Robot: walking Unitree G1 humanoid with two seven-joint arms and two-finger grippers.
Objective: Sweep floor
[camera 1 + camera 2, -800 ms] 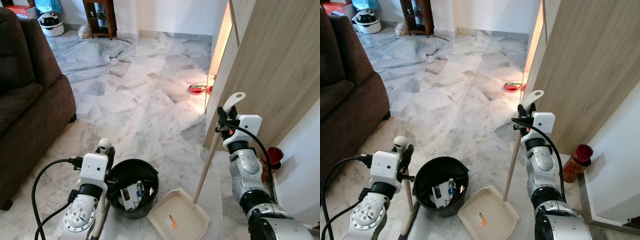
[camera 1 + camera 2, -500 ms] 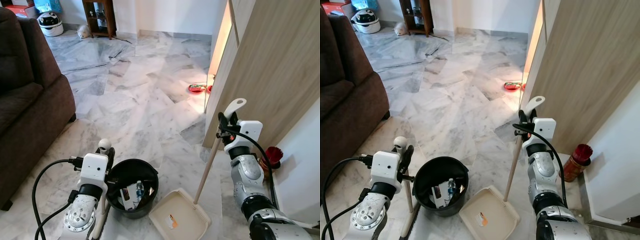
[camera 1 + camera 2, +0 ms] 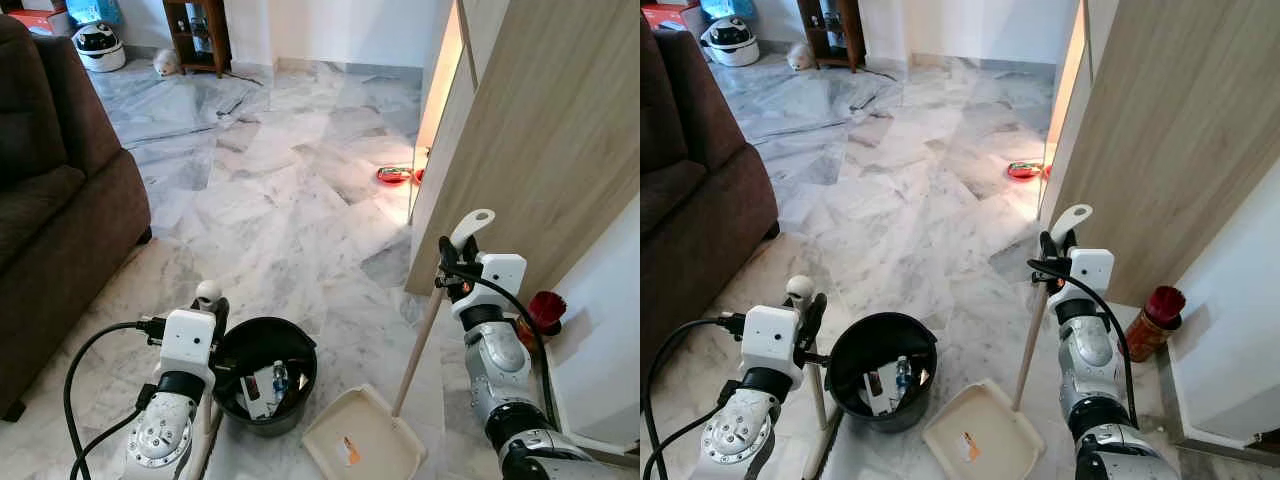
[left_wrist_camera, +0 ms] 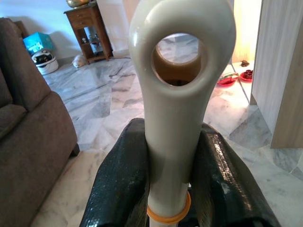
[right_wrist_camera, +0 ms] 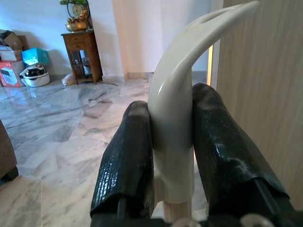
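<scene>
Taking the black bin (image 3: 265, 376) on the marble floor (image 3: 280, 210) as our landmark, we start at its left, where our left gripper (image 4: 173, 179) has its two black fingers (image 4: 120, 184) pressed against the cream handle of the broom (image 3: 208, 294), just under the hanging loop at its top. We judge the grip sits that high so the stick stands upright beside the bin and can swing from the top; the bristles are cut off at the bottom edge of the head views, so we cannot tell where they rest. The bin itself holds a small bottle and some scraps, which suggests it is there to receive what gets collected. To the right of the bin and just beside it, the cream dustpan (image 3: 363, 446) lies flat on the floor with its mouth turned toward us, and a small orange scrap sits in it. Farther right of the bin, our right gripper (image 5: 173, 165) pinches the curved top of the dustpan's long wooden stick (image 3: 420, 345), which slants up toward the wooden wall panel (image 3: 540, 130); holding it there lets us steer the pan without bending down.
</scene>
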